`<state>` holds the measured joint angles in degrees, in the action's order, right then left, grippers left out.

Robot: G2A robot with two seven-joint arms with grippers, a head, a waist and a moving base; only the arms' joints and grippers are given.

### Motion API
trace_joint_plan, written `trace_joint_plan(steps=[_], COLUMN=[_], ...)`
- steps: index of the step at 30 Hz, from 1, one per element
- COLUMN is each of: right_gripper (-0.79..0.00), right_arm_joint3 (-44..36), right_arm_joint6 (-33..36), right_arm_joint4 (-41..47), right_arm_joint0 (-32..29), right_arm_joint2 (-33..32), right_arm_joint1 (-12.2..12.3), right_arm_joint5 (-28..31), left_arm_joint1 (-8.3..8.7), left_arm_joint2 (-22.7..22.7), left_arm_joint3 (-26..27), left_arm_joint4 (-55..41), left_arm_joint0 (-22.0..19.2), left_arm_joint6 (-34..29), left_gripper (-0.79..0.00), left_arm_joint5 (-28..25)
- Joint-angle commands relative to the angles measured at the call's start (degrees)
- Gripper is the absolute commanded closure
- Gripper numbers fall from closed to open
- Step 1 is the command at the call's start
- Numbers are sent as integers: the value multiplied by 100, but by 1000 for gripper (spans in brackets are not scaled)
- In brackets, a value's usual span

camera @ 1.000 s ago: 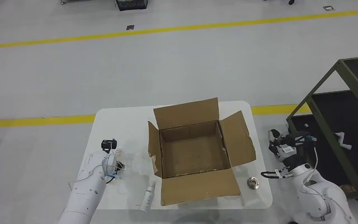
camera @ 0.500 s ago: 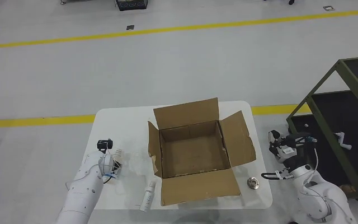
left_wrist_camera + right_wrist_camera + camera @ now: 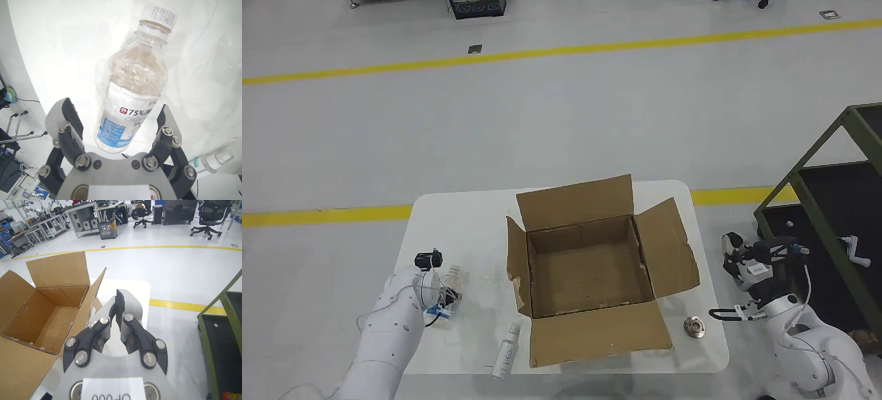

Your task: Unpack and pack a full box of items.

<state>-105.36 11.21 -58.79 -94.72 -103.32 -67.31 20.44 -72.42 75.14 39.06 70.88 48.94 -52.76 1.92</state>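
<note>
Inside my wide-open left gripper (image 3: pixel 116 108) sits the bottle (image 3: pixel 132 91), down on the table (image 3: pixel 56 47), neither pad touching it; thin clear plastic, probably light, slick and squashy, so I'd pinch the labelled middle gently; further off there's a spray bottle (image 3: pixel 209 162), then the empty box (image 3: pixel 572 210); my right gripper (image 3: pixel 118 306) is pinched closed on nothing.

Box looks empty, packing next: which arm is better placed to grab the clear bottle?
Left: the left hand is open around the clear bottle; the right hand is shut, across the box.
</note>
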Motion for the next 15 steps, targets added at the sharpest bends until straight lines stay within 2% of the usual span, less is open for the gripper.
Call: trace_joint_plan(steps=[1, 5, 6, 7, 8, 9, 10, 11, 15], right_gripper=[0, 0, 0, 0, 0, 0, 0, 0, 0], right_arm_joint3=[0, 2, 3, 5, 7, 14, 19, 21, 32], right_arm_joint6=[5, 10, 11, 12, 12, 18, 21, 23, 21], right_arm_joint4=[4, 10, 11, 12, 13, 16, 21, 22, 29], right_arm_joint0=[4, 10, 13, 14, 17, 20, 26, 31, 52], right_arm_joint2=[-1, 3, 4, 5, 7, 11, 12, 16, 45], right_arm_joint1=[3, 8, 10, 11, 12, 13, 14, 15, 19], right_arm_joint5=[-2, -7, -7, -8, -9, -10, -22, -27, -28], left_arm_joint1=[-16, -54, -63, -72, -80, -85, -89, -91, -94], left_arm_joint2=[-43, -142, -166, -182, -196, -205, -209, -216, -228], left_arm_joint3=[-138, -418, -486, -545, -601, -651, -698, -737, -838], left_arm_joint4=[-5, -11, -11, -24, -33, -46, -64, -68, -110], left_arm_joint0=[-65, -190, -225, -259, -291, -323, -353, -379, -442], left_arm_joint6=[36, 134, 150, 167, 186, 201, 209, 221, 245], left_gripper=[-785, -757, -606, -388, -323, -169, -68, 0, 0], left_arm_joint5=[-25, -85, -91, -101, -109, -117, -130, -142, -205])
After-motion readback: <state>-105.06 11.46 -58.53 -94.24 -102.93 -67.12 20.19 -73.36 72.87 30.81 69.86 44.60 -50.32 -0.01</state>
